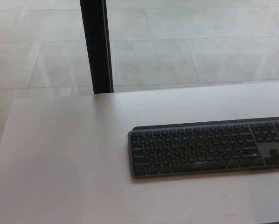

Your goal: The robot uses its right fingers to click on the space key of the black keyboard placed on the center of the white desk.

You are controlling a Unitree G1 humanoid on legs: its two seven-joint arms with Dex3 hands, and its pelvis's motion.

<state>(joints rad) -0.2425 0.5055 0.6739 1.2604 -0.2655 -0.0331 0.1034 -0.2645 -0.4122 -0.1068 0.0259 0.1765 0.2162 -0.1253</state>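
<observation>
On top of the white desk (60,154), flat and alone — black keyboard (207,147), toward the right side, its far end cut off by the picture edge. Long space key (198,164) in the front row, easy to reach from the near edge. No robot hands to be seen — can't tell open or closed, key likely not pressed yet.

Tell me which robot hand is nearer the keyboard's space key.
Neither can be judged: no left or right robot hand shows in the head view. The black keyboard lies untouched on the white desk.
</observation>
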